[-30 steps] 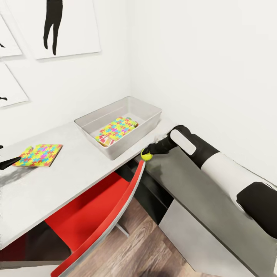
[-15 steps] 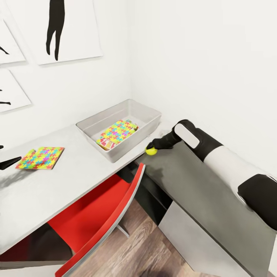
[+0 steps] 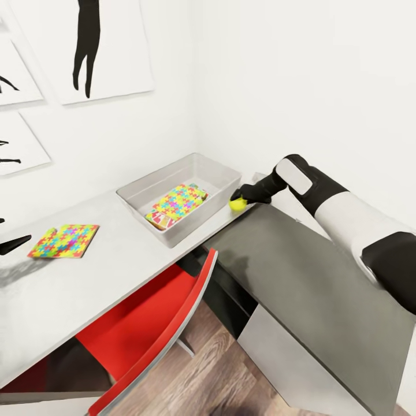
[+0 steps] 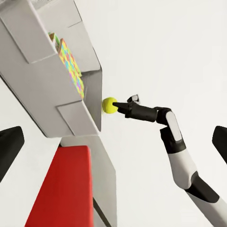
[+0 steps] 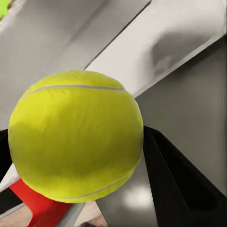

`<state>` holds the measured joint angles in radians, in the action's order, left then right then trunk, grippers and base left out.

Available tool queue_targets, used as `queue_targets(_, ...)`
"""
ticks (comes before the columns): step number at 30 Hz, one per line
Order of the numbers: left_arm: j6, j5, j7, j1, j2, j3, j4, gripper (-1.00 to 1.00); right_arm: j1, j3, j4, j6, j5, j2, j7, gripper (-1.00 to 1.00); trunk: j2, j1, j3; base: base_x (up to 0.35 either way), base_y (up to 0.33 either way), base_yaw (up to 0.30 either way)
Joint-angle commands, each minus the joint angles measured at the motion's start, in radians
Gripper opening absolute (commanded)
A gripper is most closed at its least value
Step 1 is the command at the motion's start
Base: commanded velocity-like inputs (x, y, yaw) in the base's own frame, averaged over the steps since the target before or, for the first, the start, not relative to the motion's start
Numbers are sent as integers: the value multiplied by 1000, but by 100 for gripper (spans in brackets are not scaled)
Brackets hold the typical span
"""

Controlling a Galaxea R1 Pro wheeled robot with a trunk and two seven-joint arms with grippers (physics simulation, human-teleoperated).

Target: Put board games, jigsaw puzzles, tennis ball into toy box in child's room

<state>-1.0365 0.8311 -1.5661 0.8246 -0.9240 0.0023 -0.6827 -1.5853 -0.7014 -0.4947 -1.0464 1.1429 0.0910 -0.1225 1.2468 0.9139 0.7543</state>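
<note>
Right tool [image 3: 240, 200] pinching tennis ball [image 3: 237, 204] – just beside toy box [image 3: 222, 199] rim.

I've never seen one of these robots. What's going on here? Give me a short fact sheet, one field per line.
Place: corner desk in a white room
Right gripper: shut on a tennis ball, held beside the near end of the grey tray
In the tray: a jigsaw puzzle lying on top of a red-edged box
Still on the desk: a second jigsaw puzzle
Left gripper: open, holding nothing
Below the desk: red chair
</note>
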Motion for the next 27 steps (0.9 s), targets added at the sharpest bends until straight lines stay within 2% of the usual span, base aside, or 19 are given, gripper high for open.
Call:
queue_targets(1, -11, -1, -5, 0, 0, -2, 0, 100, -8, -6, 1, -1, 14, 1, -11, -100, -7, -4, -2, 0, 0, 0)
queue_targets(6, -11, -1, -5, 0, 0, -2, 0, 100, -30, 5, 6, -1, 18, 2, -11, -100, -42, -23, -18, 0, 0, 0)
queue_targets(16, -11, -2, -5, 0, -5, -1, 0, 100, -70, 101, -3, -1, 25, -7, -14, -100, -112, -61, -49, 0, 0, 0)
queue_targets(27, -11, -1, -5, 0, -5, -1, 0, 100, -93, 116, -6, -1, 25, -8, -12, -100, -189, -104, -84, 0, 0, 0)
